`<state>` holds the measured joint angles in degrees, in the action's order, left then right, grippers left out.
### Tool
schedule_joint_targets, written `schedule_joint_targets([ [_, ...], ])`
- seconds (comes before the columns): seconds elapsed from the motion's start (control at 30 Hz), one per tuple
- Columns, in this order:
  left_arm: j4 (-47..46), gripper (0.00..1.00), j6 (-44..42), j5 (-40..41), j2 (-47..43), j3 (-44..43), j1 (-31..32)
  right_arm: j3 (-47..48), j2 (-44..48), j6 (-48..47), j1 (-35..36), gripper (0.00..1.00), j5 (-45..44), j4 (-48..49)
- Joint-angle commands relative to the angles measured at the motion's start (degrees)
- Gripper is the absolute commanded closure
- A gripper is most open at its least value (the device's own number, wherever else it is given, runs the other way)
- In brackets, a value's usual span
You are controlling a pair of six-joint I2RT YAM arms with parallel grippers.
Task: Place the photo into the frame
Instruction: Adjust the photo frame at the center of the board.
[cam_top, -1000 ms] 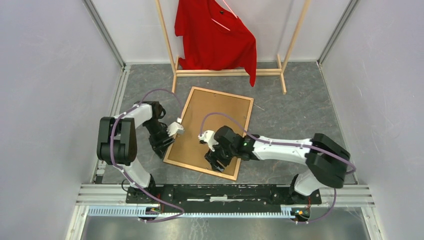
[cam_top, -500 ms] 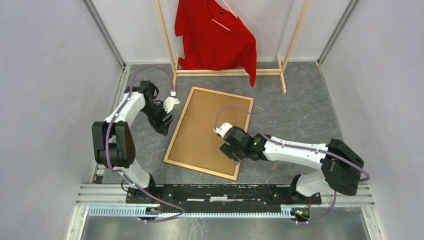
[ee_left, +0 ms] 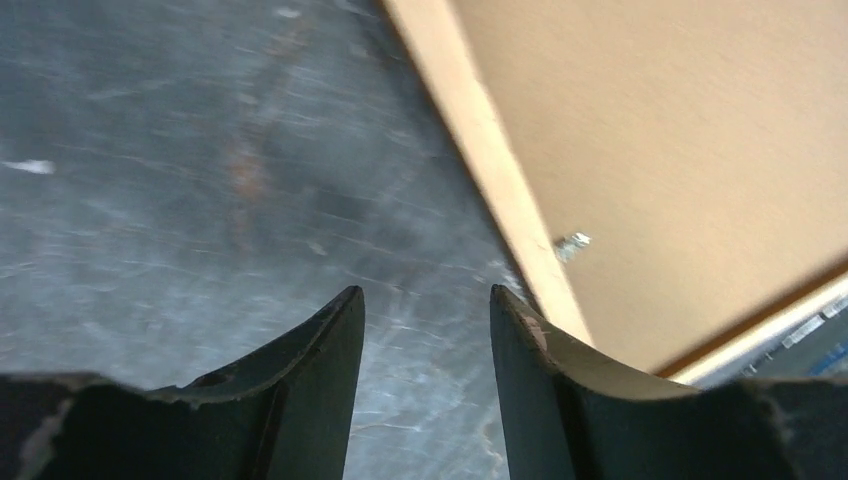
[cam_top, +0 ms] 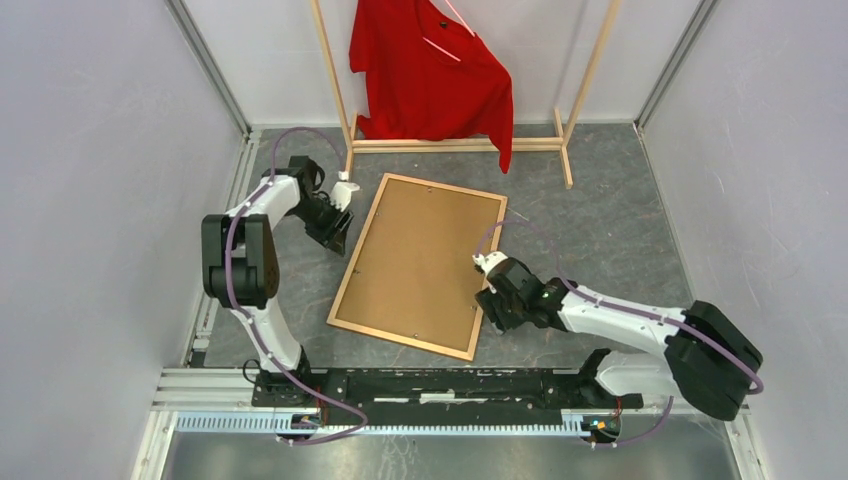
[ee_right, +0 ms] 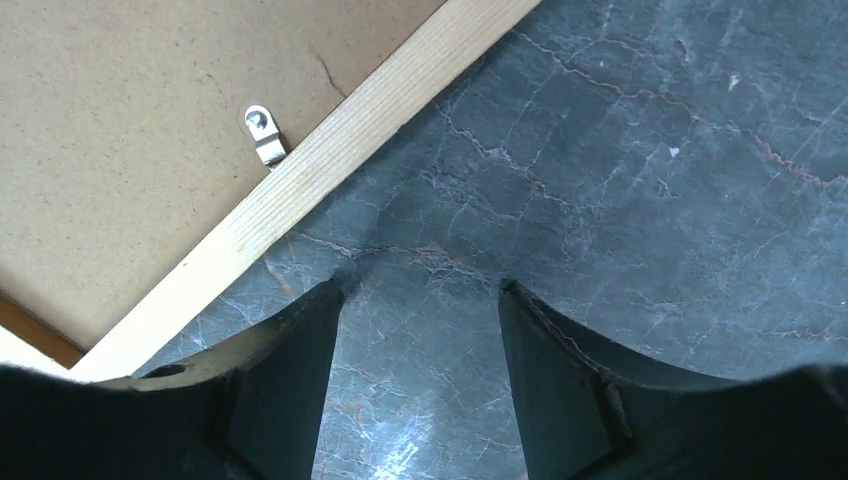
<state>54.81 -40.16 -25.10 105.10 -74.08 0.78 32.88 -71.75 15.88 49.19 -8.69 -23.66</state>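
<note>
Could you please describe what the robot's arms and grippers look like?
Both the left arm and the right arm have white links between bulky black joints. A thin purple cable loops along each arm. The left gripper and the right gripper each have two dark, curved fingers that taper to a point.

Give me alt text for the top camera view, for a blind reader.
A wooden frame lies back up on a grey table, its brown backing board showing. The left gripper hovers off its left edge, the right gripper off its right edge. A red shirt hangs on a rack behind.
</note>
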Motion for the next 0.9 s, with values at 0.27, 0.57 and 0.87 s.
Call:
schedule_joint_targets([
  [0.27, -8.93, 0.44, 8.02, 7.08, 10.21, -10.1, 5.7, -8.87, 1.25, 6.38, 11.79, 0.39, 3.38, 11.91],
  [0.57, -3.48, 0.44, 7.98, 5.42, 19.57, -21.87, 13.71, -0.19, -10.67, 3.85, 20.76, 0.39, 6.09, 23.2],
  [0.87, 3.29, 0.43, 4.53, -1.01, 24.54, -33.72, 20.48, 15.9, -25.5, -5.82, 24.64, 0.38, 8.53, 25.34],
])
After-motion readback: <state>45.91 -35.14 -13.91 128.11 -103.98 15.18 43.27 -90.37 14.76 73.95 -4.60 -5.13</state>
